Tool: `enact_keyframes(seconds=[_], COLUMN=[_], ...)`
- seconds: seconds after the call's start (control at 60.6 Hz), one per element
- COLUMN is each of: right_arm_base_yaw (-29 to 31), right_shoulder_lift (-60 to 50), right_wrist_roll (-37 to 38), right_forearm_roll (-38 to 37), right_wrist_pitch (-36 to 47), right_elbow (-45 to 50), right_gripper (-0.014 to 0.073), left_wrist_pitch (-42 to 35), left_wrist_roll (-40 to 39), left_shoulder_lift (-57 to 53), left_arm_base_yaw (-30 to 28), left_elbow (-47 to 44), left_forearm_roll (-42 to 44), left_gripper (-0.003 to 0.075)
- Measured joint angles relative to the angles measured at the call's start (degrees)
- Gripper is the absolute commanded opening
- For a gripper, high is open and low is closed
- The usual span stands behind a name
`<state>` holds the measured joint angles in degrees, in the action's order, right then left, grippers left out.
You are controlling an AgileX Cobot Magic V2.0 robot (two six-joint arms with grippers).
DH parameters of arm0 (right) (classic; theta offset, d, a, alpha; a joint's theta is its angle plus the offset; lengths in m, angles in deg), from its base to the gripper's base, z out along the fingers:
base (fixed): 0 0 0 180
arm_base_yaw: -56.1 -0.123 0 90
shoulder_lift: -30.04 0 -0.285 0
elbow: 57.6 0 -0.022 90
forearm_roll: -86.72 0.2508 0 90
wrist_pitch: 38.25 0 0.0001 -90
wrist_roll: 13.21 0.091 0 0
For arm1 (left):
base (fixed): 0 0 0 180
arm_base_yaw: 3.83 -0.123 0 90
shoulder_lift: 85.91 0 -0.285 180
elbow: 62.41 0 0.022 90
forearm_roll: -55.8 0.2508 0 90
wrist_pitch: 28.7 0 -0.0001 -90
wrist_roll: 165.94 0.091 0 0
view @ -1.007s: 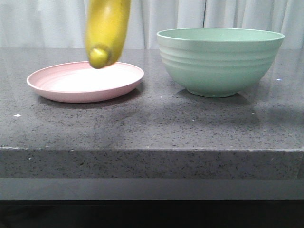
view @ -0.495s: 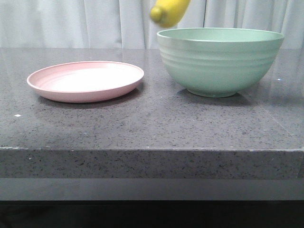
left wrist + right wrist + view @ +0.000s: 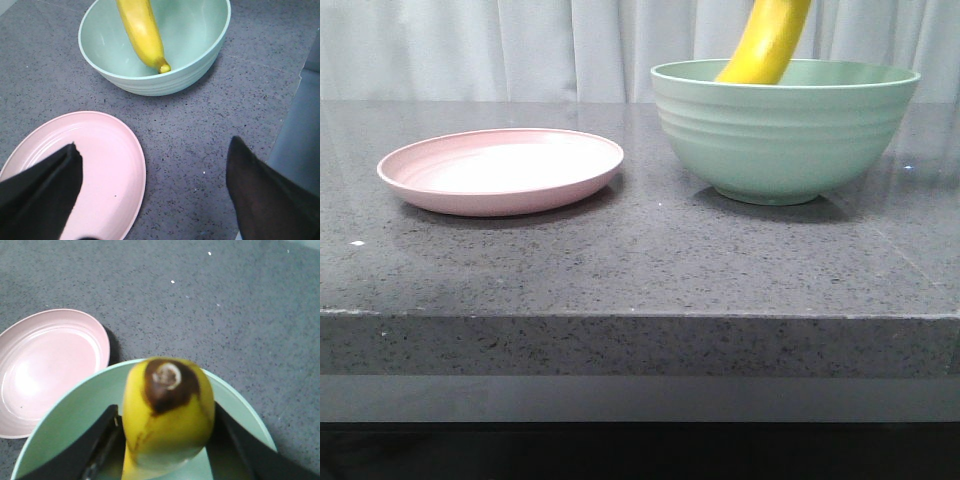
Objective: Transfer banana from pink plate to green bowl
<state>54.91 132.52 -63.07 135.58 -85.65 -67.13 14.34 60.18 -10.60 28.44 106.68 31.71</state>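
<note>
Over the green bowl (image 3: 785, 130), one banana (image 3: 767, 42) — steeply tilted, lower tip dipped below the rim, upper part running out of the front view. Seen from the left wrist camera: same banana (image 3: 142, 33) slanting down inside the green bowl (image 3: 200, 60), tip close to the inner wall, contact with the bowl not clear. Seen from the right wrist camera: blunt dark-marked end of the banana (image 3: 169, 412) filling the middle, one black finger pressed against each side of it — right gripper (image 3: 167, 440) clenched on the fruit, directly above the green bowl (image 3: 65, 422).

Beside the bowl, on its left in the front view and not touching it, one pink plate (image 3: 500, 170), bare and flat on the counter (image 3: 640, 270). Also visible from the left wrist camera as a pale disc (image 3: 115, 170), and from the right wrist camera (image 3: 50, 370) just past the bowl's rim.

Above the plate's near edge, left gripper (image 3: 152, 192) released — two dark fingers spread wide, nothing between them, one over the plate and the other over the bare counter.

Count: one banana, one plate, one bowl, two grippers. Behind the bowl, pale curtain (image 3: 520, 45).
</note>
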Motion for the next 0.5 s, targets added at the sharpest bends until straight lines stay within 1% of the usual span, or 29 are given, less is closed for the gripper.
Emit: enact_keyframes(seconds=[0.066, 0.099, 0.231, 0.264, 0.429, 0.495], right_arm_base_yaw=[0.4, 0.6, 0.7, 0.7, 0.7, 0.7], right_shoulder_lift=[1.5, 2.2, 4.2, 4.3, 4.3, 4.3], right_wrist_roll=[0.7, 1.0, 1.6, 1.6, 1.7, 1.9], right_forearm_roll=[0.8, 1.2, 1.7, 1.8, 1.9, 0.8], right_wrist_pitch=[-0.4, -0.7, -1.2, -1.0, -0.9, -0.9], right_elbow=[0.0, 0.0, 0.0, 0.0, 0.0, 0.0], right_gripper=[0.0307, 0.0337, 0.0509, 0.0532, 0.0496, 0.0475], left_wrist_pitch=[0.0, 0.0, 0.0, 0.0, 0.0, 0.0], left_wrist_roll=[0.0, 0.0, 0.0, 0.0, 0.0, 0.0], left_shoulder_lift=[0.0, 0.0, 0.0, 0.0, 0.0, 0.0], left_arm_base_yaw=[0.0, 0.0, 0.0, 0.0, 0.0, 0.0], left_elbow=[0.0, 0.0, 0.0, 0.0, 0.0, 0.0], left_forearm_roll=[0.0, 0.0, 0.0, 0.0, 0.0, 0.0], left_gripper=[0.0563, 0.0563, 0.0563, 0.0563, 0.0563, 0.0563])
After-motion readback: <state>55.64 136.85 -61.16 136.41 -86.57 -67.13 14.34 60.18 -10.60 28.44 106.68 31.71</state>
